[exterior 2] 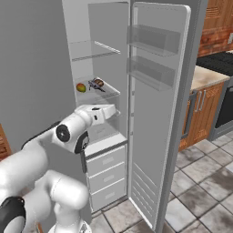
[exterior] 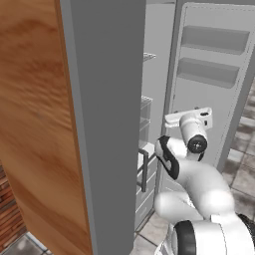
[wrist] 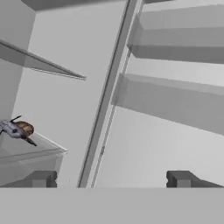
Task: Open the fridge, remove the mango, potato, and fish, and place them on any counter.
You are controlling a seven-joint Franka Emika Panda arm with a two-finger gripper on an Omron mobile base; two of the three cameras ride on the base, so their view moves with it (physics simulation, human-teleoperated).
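Clearly the fridge (exterior 2: 154, 113) stands with its right door swung wide, and the end effector (exterior 2: 107, 112) hangs at the mouth of the white interior with its 2 dark fingertips (wrist: 41, 178) spread wide apart and nothing between them. From the right base view, 3 small things sit together on a glass shelf (exterior 2: 98, 96) just above and slightly behind the end effector: the mango (exterior 2: 81, 88), a rounded red-orange fruit, lies farthest left; the fish (exterior 2: 94, 85), slim and dark grey, lies beside it with its long axis running roughly left to right, though which end is the head cannot be told; the potato (exterior 2: 99, 82), a dull brown lump, sits just behind the fish, touching or nearly so. The hand view catches the potato (wrist: 25, 128) and the fish (wrist: 12, 130) far off to the upper left of the fingertips, the fish's thin fins sticking out, while the mango falls outside that frame. The left base view instead gives the fridge's plain grey side wall (exterior: 107, 124) and a wood-grain panel (exterior: 35, 124), with the food hidden behind that wall. Below the end effector are 3 white drawers (exterior 2: 105, 175). Translucent bins (exterior 2: 152, 38) line the open door's inside, smooth and rectangular.
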